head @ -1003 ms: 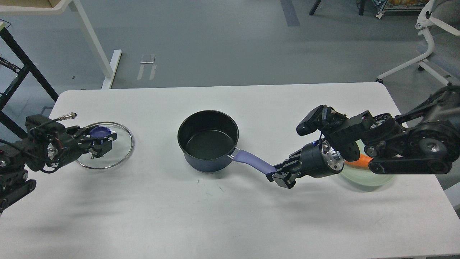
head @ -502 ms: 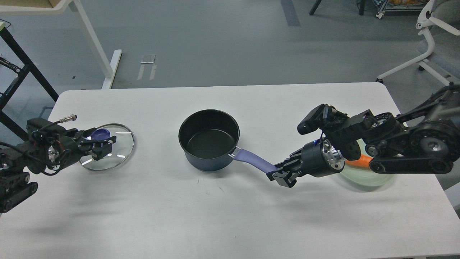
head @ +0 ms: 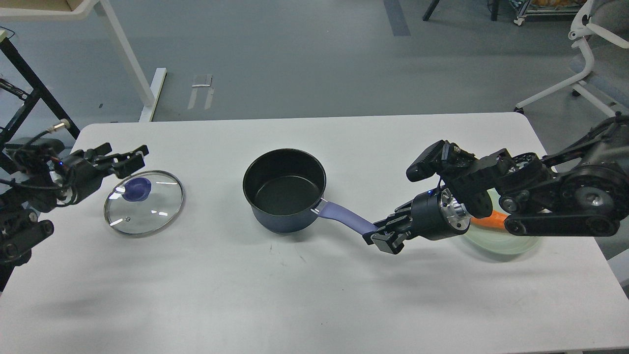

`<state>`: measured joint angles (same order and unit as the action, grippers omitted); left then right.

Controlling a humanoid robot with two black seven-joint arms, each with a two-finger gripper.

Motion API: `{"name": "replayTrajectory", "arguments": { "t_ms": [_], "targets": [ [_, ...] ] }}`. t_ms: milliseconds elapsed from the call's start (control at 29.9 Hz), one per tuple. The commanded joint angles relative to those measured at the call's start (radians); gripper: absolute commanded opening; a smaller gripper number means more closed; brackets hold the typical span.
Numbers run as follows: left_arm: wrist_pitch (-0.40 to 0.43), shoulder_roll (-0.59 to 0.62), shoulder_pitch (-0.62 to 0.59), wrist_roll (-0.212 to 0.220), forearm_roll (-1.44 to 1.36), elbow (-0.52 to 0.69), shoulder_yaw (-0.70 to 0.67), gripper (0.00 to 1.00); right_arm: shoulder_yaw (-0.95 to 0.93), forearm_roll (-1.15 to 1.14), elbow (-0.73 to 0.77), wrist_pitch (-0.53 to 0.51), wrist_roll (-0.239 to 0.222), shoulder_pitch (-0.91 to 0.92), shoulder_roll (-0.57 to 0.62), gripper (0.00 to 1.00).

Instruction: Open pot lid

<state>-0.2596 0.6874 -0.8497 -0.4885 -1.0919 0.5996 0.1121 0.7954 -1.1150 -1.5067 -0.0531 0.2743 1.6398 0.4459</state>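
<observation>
Our left gripper (head: 128, 158) stands apart, clear of the round glass lid with blue knob (head: 143, 202) lying on the white table (head: 295, 295). Our right gripper (head: 379, 237) is clamped on the purple handle (head: 344, 219) of the uncovered dark blue pot (head: 285, 191).

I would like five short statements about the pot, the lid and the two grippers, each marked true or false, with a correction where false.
1. The lid sits on the pot. False: it lies flat on the table, left of the pot.
2. The right gripper is closed on the pot handle. True.
3. The left gripper grips the lid knob. False: it is open and clear of the knob.
4. The pot is empty. True.
5. The carrot lies inside the pot. False: it lies in the bowl behind the right arm.
</observation>
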Motion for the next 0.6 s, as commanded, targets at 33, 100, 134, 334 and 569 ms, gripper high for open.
{"name": "replayTrajectory", "arguments": {
  "t_ms": [33,100,134,334,569],
  "targets": [
    [0.068,0.001,-0.072,0.000,0.283,0.000,-0.006,0.99,-0.031,0.009,0.017,0.003,0.002,-0.012,0.020,0.78],
    [0.138,0.004,-0.103,0.000,0.392,0.000,-0.006,0.99,-0.060,0.014,0.031,0.002,0.003,-0.023,0.031,0.94],
    [0.178,0.004,-0.115,0.000,0.449,0.000,-0.006,0.99,-0.077,0.014,0.034,0.002,0.003,-0.034,0.036,0.96],
    [0.252,0.001,-0.153,0.000,0.682,0.000,-0.014,0.99,-0.189,0.015,0.088,0.002,0.003,-0.081,0.100,0.98],
    [0.287,-0.012,-0.173,0.000,0.978,0.000,-0.130,0.99,-0.666,0.237,0.252,0.001,-0.010,-0.257,0.172,0.99]
  ]
}}
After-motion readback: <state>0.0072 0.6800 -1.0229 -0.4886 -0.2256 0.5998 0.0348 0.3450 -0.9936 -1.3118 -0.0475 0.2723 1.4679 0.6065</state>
